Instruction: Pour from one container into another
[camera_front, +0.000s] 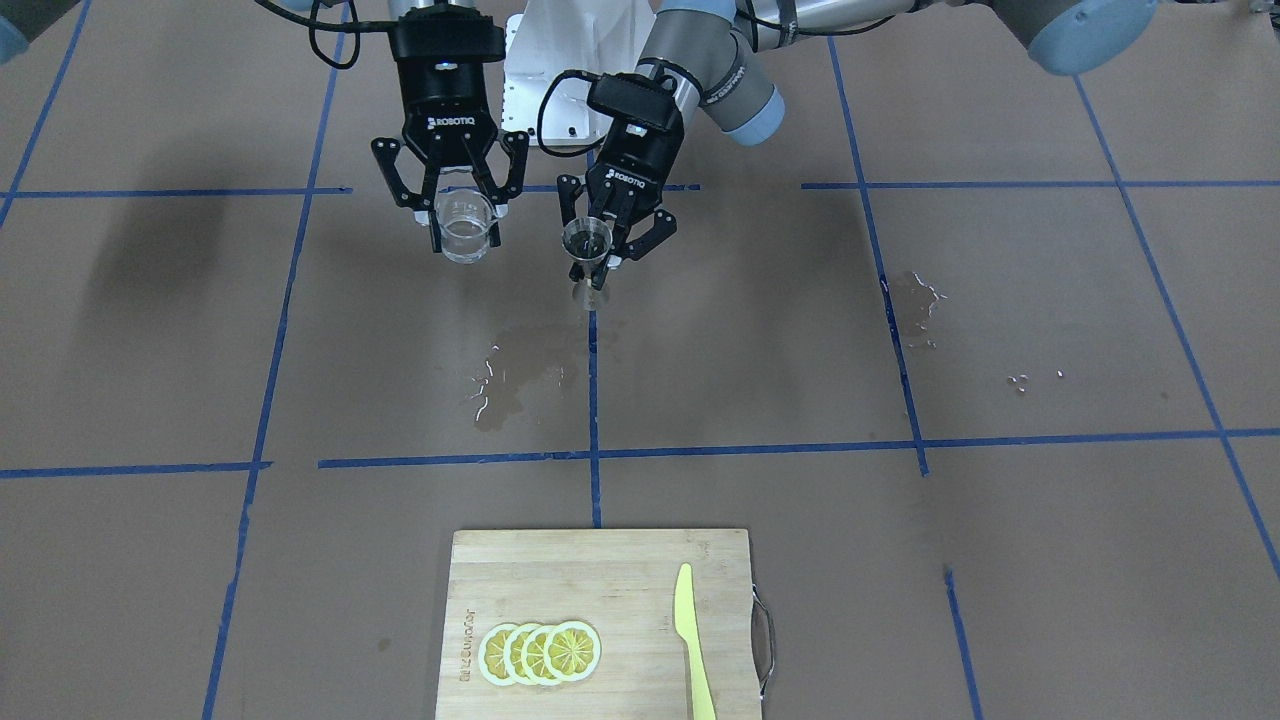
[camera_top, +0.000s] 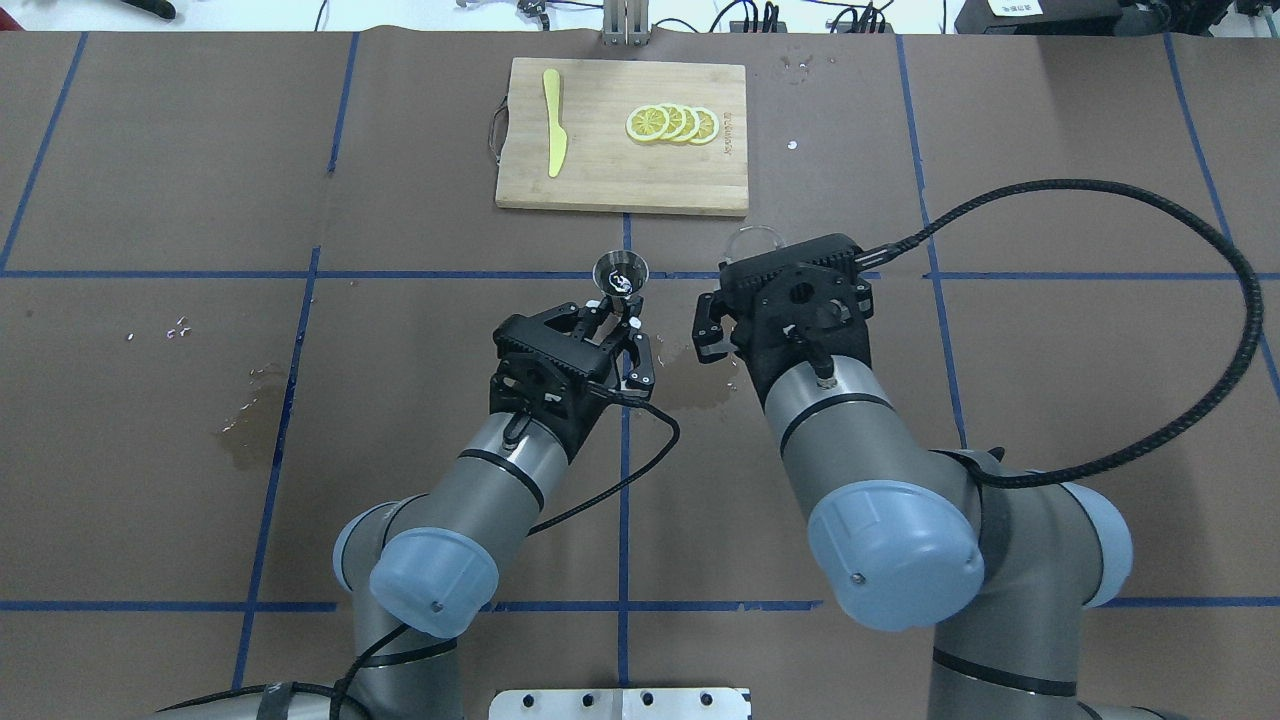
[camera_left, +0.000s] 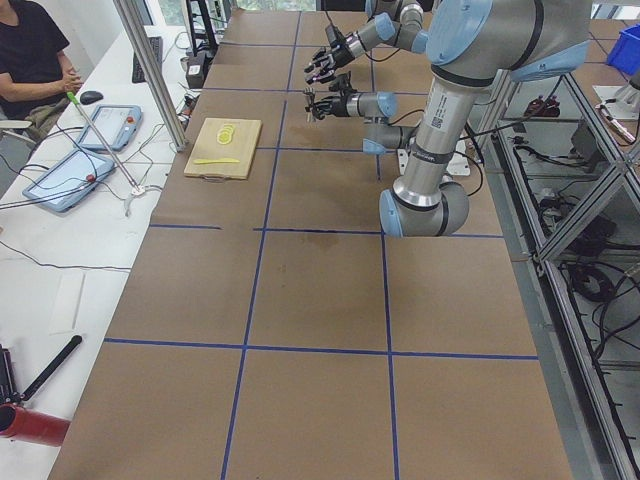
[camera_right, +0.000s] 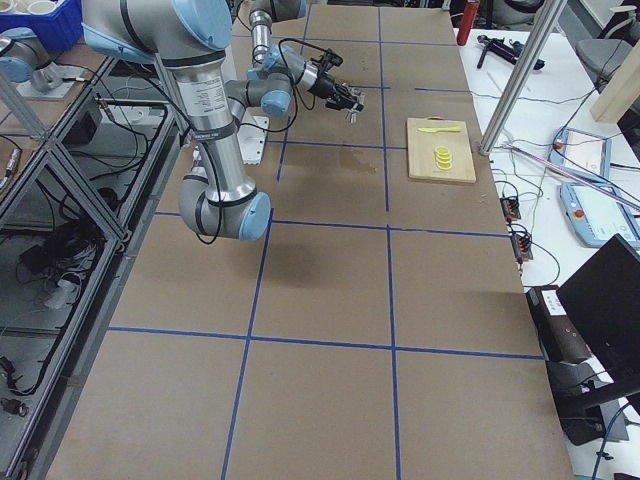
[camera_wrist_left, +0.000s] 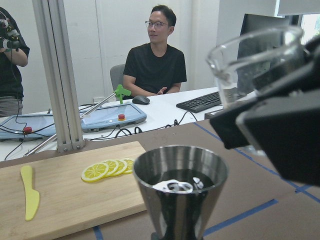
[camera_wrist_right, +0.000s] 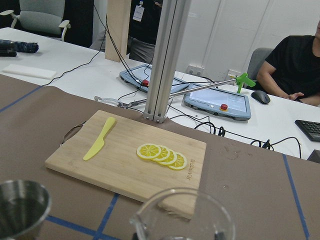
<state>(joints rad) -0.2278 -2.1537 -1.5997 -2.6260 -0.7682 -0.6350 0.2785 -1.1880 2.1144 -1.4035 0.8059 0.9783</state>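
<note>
Two vessels hang apart above the table (camera_front: 900, 560): your right gripper (camera_front: 465, 236) is closed around the upright clear glass cup (camera_front: 466, 216), and your left gripper (camera_front: 597, 250) pinches the metal jigger (camera_front: 587, 240) just beside it. If you tip the cup before its lip is over that narrow mouth, the liquid will likely miss and join the wet patch (camera_front: 515, 385) below. Since the jigger already holds some liquid, it could also overflow.

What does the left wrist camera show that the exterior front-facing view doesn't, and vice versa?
Left wrist only: liquid inside the jigger, and a seated man beyond the table. Front-facing only: the left end effector gripping the jigger, wet patches on the table. Both: jigger, glass cup in the right end effector, cutting board with lemon slices and yellow knife.
</note>
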